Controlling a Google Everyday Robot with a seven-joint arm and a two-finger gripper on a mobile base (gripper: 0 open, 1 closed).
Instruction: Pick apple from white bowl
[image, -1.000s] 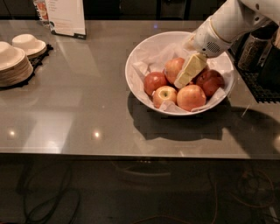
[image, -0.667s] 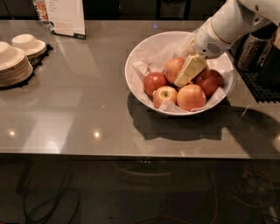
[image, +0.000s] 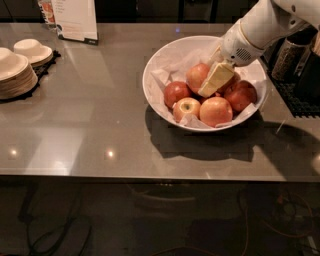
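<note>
The wide white bowl (image: 160, 65), lined with crumpled white paper, stands on the grey table right of centre and holds several apples. The large orange-red apple (image: 196, 75) lies at the back of the pile. My gripper (image: 214, 81) reaches down from the upper right on a white arm. Its yellowish tip lies against that apple's right side, between it and a dark red apple (image: 242, 95). Another large orange-red apple (image: 216, 111) lies at the front. A dark red apple (image: 175, 92) and a small yellow-faced apple (image: 186, 107) lie at the left.
Stacks of cream dishes (image: 17, 67) stand at the table's left edge. A sign card (image: 75, 19) stands at the back. Dark jars and a black rack (image: 295, 65) stand right of the bowl. The table's front edge runs below the bowl.
</note>
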